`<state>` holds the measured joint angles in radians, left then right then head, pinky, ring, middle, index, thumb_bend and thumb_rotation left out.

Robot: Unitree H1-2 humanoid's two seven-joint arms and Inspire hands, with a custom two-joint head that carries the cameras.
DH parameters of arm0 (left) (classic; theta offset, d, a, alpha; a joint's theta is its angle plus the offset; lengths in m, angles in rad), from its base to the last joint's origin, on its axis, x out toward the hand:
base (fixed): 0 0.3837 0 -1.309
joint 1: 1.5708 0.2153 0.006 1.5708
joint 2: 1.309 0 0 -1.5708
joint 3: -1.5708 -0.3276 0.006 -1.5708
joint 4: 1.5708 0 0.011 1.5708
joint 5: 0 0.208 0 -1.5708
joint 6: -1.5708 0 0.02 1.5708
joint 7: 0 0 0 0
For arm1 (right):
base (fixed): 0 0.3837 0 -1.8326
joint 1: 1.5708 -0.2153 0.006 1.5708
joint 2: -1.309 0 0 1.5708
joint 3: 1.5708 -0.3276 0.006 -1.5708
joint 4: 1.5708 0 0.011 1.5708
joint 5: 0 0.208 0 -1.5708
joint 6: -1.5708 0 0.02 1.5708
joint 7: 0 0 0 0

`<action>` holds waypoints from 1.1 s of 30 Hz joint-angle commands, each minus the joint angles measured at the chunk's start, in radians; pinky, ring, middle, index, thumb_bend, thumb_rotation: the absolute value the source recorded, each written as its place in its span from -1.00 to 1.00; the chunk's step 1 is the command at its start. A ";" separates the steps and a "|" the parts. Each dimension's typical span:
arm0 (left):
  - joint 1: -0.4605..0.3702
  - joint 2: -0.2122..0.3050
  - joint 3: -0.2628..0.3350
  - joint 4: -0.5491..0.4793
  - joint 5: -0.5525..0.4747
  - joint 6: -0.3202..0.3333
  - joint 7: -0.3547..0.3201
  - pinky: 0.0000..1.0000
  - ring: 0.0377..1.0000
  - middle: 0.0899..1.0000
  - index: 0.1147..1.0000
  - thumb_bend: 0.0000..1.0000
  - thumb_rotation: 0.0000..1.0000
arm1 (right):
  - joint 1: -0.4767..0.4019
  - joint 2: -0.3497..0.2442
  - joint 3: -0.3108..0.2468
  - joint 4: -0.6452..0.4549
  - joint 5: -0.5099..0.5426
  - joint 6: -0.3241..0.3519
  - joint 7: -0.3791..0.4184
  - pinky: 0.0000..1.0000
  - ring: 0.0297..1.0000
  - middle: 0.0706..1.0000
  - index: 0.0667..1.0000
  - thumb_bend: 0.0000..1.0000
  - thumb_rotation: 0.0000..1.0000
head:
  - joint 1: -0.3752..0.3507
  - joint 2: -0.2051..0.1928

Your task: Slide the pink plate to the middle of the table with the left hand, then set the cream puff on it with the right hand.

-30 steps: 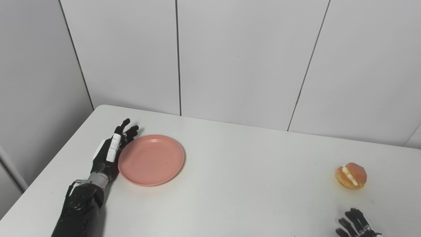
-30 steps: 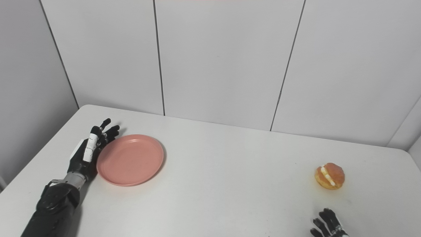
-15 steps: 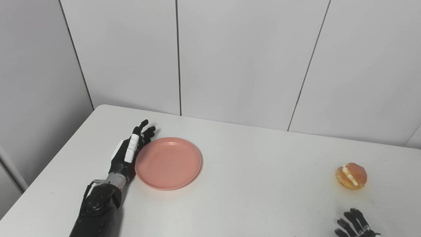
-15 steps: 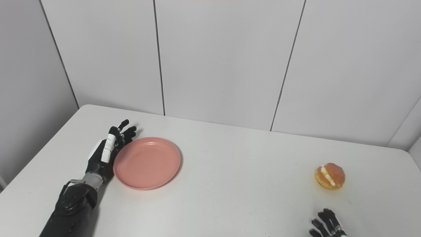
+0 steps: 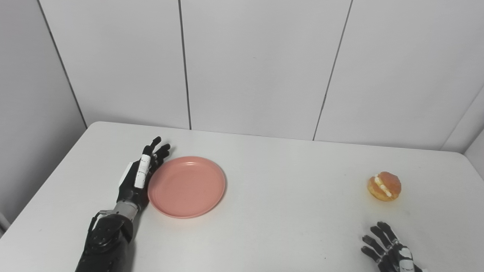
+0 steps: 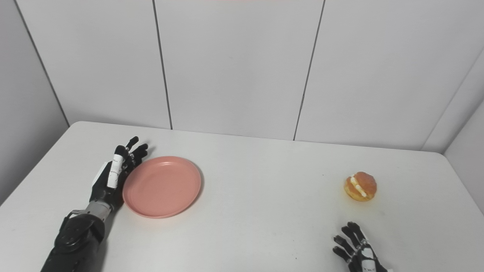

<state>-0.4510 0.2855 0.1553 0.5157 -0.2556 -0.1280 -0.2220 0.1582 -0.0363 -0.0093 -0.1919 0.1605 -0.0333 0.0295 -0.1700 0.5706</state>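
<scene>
In the lower left of the left eye view, my left hand [image 5: 140,176] stands on edge on the white table [image 5: 287,196], fingers straight and slightly spread, palm side set against the left rim of the pink plate [image 5: 186,186]. It grips nothing; contact is along the rim only. The plate lies flat, left of the frame's centre, with nothing on it. The cream puff [image 5: 384,186] sits on the table at the right of the frame, well apart from the plate, its cream seam tilted. At the bottom right corner, my right hand [image 5: 389,251] shows only in part, fingers spread and empty, below the puff and not touching it.

In the right eye view, the same arrangement holds. My left hand [image 6: 115,172] is at the left, open and flat against the plate [image 6: 162,186] rim. The puff [image 6: 360,186] sits at centre right. My right hand [image 6: 357,249] is at the bottom edge, fingers apart, holding nothing, near the puff but clear of it.
</scene>
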 commanded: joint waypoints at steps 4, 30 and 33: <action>-0.040 -0.024 -0.019 0.000 0.006 0.018 -0.008 1.00 0.86 0.74 0.88 0.86 0.91 | -0.001 0.036 0.039 -0.043 -0.038 0.072 -0.009 0.56 0.64 0.72 0.71 0.72 1.00 | -0.027 0.005; -0.039 -0.157 -0.048 -0.030 0.031 0.034 0.064 0.92 0.82 0.83 0.89 0.76 0.92 | -0.016 0.105 0.091 -0.055 -0.116 0.097 -0.045 0.55 0.65 0.74 0.73 0.75 0.99 | -0.173 0.020; -0.034 -0.161 -0.051 -0.044 0.033 0.039 0.054 0.89 0.80 0.85 0.89 0.78 0.94 | -0.017 0.113 0.096 -0.056 -0.124 0.101 -0.048 0.55 0.65 0.75 0.73 0.74 1.00 | -0.184 0.020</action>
<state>-0.4809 0.1152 0.0995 0.4868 -0.2144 -0.0998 -0.1632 0.1407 0.0667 0.0753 -0.2299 0.0437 0.0345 -0.0218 -0.3543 0.5906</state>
